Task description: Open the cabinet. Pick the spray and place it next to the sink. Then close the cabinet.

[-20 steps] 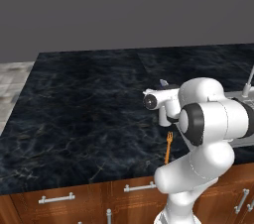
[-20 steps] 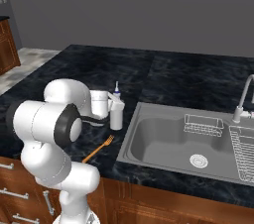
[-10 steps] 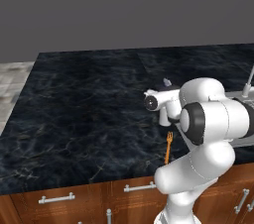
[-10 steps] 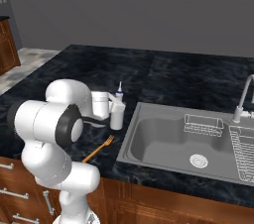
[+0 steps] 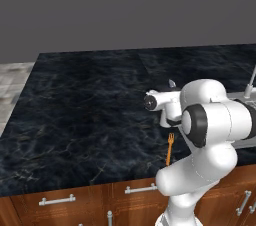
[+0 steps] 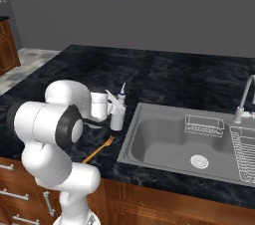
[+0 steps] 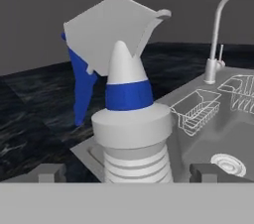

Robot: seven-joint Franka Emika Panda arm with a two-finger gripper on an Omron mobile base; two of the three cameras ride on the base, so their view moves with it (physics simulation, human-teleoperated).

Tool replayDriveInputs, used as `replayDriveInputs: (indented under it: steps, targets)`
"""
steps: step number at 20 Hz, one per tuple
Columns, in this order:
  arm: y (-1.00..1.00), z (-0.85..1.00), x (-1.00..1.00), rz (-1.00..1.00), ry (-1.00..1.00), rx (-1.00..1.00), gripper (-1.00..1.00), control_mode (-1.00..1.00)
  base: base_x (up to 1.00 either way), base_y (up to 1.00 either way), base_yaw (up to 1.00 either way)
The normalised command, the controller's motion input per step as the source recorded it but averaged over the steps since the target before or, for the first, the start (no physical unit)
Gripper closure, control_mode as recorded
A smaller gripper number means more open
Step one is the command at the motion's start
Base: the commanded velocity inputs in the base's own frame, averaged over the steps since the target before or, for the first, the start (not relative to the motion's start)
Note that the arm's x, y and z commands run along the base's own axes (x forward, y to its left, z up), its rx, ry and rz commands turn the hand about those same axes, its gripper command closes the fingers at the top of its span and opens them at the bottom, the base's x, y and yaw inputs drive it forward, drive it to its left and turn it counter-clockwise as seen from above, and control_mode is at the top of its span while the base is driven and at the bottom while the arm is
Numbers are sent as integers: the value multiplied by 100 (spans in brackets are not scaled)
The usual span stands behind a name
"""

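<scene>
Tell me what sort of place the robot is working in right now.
A kitchen, by the look of it, a rendered one: a steel sink with a faucet is set into a black marble counter, wooden drawer fronts run below, and a spray and an orange fork sit on the counter.

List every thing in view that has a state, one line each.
spray: upright on the counter beside the sink, between the open jaws, not gripped.
claw: open, fingertips apart on either side of the bottle.
sink: basin dry, wire rack inside.
faucet: no water running.
orange fork: lying flat on the counter.
</scene>
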Motion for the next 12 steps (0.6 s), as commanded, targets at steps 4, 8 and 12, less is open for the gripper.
replayDriveInputs:
  steps: [4,8,12]
  targets:
    - [22,-30,-16,-7,-5,0,-100,-100,0,0,0]
    - [26,-35,-27,-7,-5,0,-100,-100,0,0,0]
    - [20,-34,-27,-8,-5,0,-100,-100,0,0,0]
